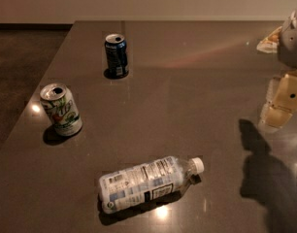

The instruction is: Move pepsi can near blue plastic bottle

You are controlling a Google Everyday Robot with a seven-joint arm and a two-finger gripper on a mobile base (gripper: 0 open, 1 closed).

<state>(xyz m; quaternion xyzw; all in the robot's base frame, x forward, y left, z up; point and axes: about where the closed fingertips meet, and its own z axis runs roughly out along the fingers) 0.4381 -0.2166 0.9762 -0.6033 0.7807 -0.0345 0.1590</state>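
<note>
The pepsi can (116, 55) stands upright at the back left of the dark table, dark blue with a silver open top. The blue plastic bottle (148, 182) lies on its side near the front, its white cap pointing right. My gripper (280, 106) hangs above the table at the right edge of the view, far from the can and the bottle, holding nothing that I can see.
A white and green can (61, 109) stands upright at the left, between the pepsi can and the bottle. The table's (187, 91) left edge runs diagonally with floor beyond. A pale finger of my gripper shows at the back right. The arm's shadow (265, 169) falls on the table at the front right.
</note>
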